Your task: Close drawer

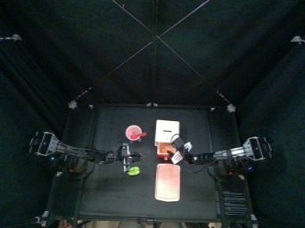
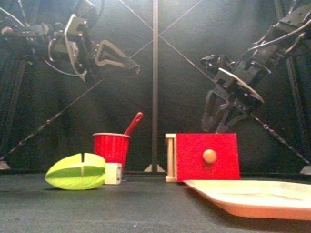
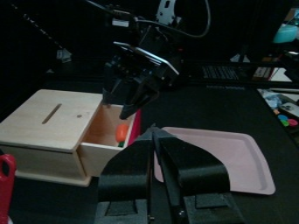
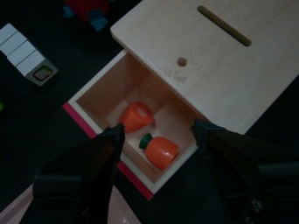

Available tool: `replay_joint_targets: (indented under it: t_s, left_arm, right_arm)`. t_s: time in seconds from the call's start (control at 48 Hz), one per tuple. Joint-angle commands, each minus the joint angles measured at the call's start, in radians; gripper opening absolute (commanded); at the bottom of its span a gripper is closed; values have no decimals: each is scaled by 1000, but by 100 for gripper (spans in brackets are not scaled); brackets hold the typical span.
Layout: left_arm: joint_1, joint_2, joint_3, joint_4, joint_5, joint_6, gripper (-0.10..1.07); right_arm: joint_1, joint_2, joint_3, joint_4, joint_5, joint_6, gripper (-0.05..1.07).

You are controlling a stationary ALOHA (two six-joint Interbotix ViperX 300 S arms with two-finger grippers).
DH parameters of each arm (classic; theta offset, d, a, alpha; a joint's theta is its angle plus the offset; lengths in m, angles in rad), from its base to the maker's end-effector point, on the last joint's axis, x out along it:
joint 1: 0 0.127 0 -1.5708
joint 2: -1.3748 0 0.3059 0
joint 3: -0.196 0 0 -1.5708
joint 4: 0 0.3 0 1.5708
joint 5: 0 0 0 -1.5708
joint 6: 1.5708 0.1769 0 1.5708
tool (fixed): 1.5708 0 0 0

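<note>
Hovering my right gripper (image 4: 156, 131), jaws wide and empty, directly above the open drawer (image 4: 131, 122) at frame centre, nearer than my left arm.

Dim black-curtained scene, soft wrist views

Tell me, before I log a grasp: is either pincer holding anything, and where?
Nothing. The right pincer hangs open over the open drawer; the left is empty, though how far open it is is unclear.
</note>
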Motion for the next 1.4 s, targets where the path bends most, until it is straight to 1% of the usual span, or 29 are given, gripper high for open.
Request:
replay_joint_targets:
  t_s: [0.0, 0.104, 0.188, 0.333, 0.417, 0.562, 0.604, 0.708, 0.875, 0.979, 1.083, 1.146, 1.271, 1.375]
  left_arm:
    - [3, -3, -28, -11, -9, -2, 49]
    - [3, -3, -35, -35, -9, -2, 49]
    - [3, -3, -34, -46, -9, 0, 49]
    - [3, -17, -38, -48, -9, 2, 49]
    - [5, -23, -48, -55, -8, -3, 49]
    - [32, -23, -101, -118, 15, 0, 49]
    - [44, -23, -121, -133, 35, 0, 49]
    - [97, -18, -175, -172, 124, 0, 49]
    - [186, 20, -278, -219, 304, 0, 49]
    - [236, 41, -347, -224, 403, 0, 49]
    - [298, 71, -436, -225, 543, 0, 49]
    - [328, 95, -483, -230, 607, 0, 49]
    - [373, 166, -574, -230, 683, 2, 49]
    - [417, 244, -649, -229, 738, 2, 49]
  right_arm:
    - [28, -38, -12, -20, 2, -2, 94]
    - [61, -75, -3, -54, 8, 0, 94]
    - [81, -112, 8, -60, 29, 2, 94]
    - [120, -183, 31, -60, 91, 3, 89]
    - [135, -218, 41, -60, 114, 3, 83]
    - [153, -262, 64, -61, 115, 2, 70]
    - [160, -270, 72, -63, 115, 2, 67]
    - [178, -285, 91, -64, 115, 2, 58]
    - [187, -290, 103, -67, 103, 0, 49]
    - [193, -288, 109, -84, 78, 0, 47]
    - [215, -290, 121, -124, 37, 0, 47]
    - [229, -287, 126, -150, 8, 0, 47]
    - [242, -282, 130, -193, -41, 2, 47]
    - [242, -267, 140, -198, -89, 3, 47]
